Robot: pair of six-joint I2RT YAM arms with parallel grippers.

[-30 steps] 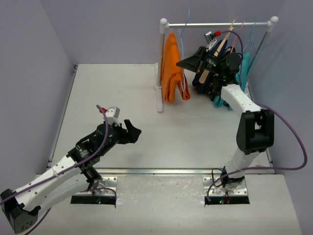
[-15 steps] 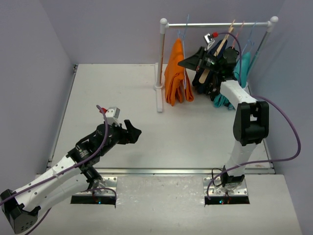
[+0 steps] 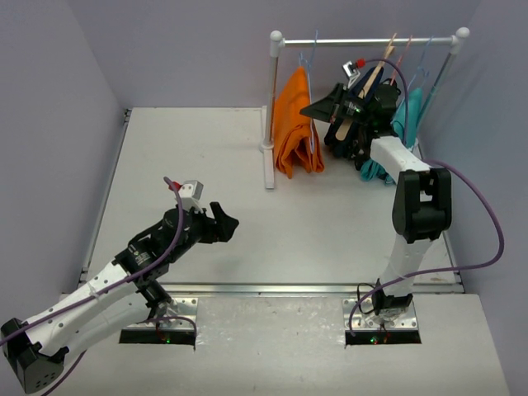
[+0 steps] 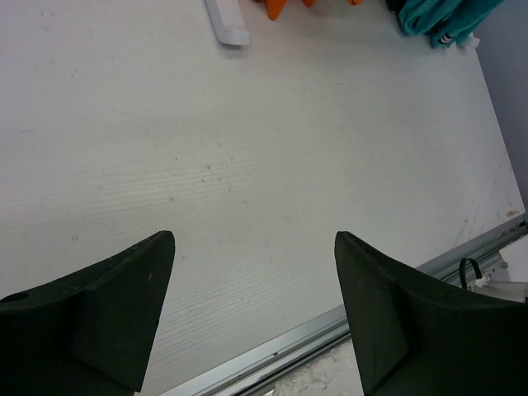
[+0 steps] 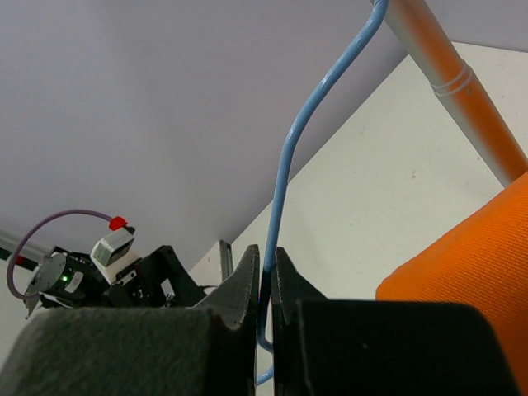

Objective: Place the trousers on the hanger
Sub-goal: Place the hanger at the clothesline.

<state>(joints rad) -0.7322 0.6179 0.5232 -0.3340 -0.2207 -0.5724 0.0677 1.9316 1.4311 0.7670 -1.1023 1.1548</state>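
The orange trousers (image 3: 293, 124) hang folded over the pale blue wire hanger (image 3: 313, 43), whose hook sits over the rack rail (image 3: 363, 40) near its left end. My right gripper (image 3: 313, 108) is beside the trousers, just under the rail. In the right wrist view, my right gripper (image 5: 266, 254) is shut on the hanger (image 5: 285, 157) wire below its hook, with trousers cloth (image 5: 470, 264) at lower right. My left gripper (image 3: 226, 214) hovers low over the table, far from the rack. It is open and empty in the left wrist view (image 4: 254, 239).
A tan wooden hanger (image 3: 367, 91), a dark navy garment (image 3: 342, 140), a teal garment (image 3: 411, 111) and a pink wire hanger (image 3: 406, 48) crowd the rail's right half behind my right wrist. The rack's left post (image 3: 271, 107) and foot (image 4: 227, 21) stand on the white table (image 3: 190, 157).
My right gripper has shifted slightly down with the hanger wire. The trousers swung a little right, then back. The left arm has not moved.
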